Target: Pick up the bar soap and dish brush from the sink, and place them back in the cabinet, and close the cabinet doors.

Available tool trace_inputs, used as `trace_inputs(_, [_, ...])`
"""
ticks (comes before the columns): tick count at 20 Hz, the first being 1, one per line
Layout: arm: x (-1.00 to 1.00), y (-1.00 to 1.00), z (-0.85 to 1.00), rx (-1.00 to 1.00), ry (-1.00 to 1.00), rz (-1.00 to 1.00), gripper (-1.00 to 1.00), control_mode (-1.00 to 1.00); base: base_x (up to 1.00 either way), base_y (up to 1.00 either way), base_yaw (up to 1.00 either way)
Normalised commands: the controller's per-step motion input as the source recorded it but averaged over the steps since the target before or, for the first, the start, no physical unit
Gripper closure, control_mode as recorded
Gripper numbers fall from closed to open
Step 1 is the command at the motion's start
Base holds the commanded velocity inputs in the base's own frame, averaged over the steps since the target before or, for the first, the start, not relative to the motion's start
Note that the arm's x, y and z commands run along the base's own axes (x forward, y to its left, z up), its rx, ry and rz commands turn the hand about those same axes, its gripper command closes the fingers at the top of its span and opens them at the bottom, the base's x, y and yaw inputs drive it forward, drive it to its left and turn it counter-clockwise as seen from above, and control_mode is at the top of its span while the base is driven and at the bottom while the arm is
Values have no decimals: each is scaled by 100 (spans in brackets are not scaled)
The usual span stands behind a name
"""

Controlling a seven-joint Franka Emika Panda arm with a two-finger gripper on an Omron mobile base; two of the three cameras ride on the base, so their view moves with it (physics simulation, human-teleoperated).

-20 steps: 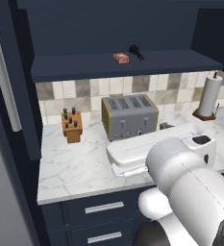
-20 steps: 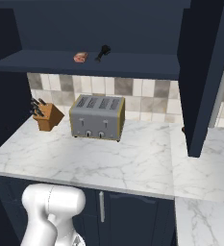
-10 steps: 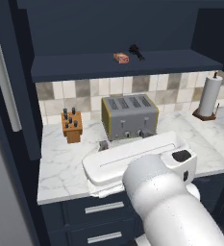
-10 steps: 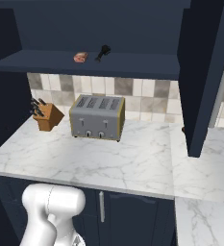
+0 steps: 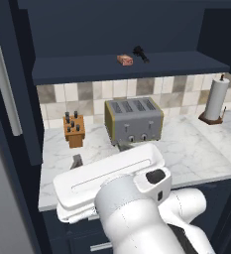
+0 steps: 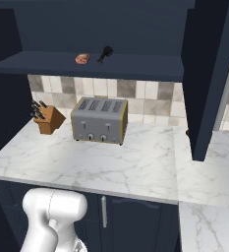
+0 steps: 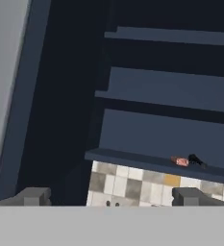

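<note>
Soap, a small flat reddish-orange bar (image 5: 125, 60), lies on the navy inner shelf of the open dark wall cabinet (image 5: 87, 67), and the small all-black dish brush (image 5: 141, 53) lies just beside it, to its right. In the hand view the claw (image 7: 111, 196) has its two dark finger tips wide apart and holds nothing; both items sit well apart from it, above its right tip.

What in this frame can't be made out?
- Left base view: counter front hidden behind the arm.
- Soap and brush on the cabinet shelf: too small for detail.
- Right door: cut off by the top edge.
- Hand view: end effector open.
</note>
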Motion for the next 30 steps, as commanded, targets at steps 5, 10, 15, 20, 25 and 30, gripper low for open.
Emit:
trace_inputs(5, [0, 33, -2, 0, -1, 7, -100, -100, 0, 0, 0])
trace_inputs(10, [0, 39, -6, 0, -1, 6, -100, -100, 0, 0, 0])
trace_inputs(15, [0, 40, -11, 0, -1, 6, -100, -100, 0, 0, 0])
trace_inputs(20, [0, 33, -4, 0, -2, 5, -100, -100, 0, 0, 0])
trace_inputs(25, [0, 28, 0, 0, -3, 3, -100, -100, 0, 0, 0])
trace_inputs(30, [0, 30, -1, 0, -1, 2, -100, -100, 0, 0, 0])
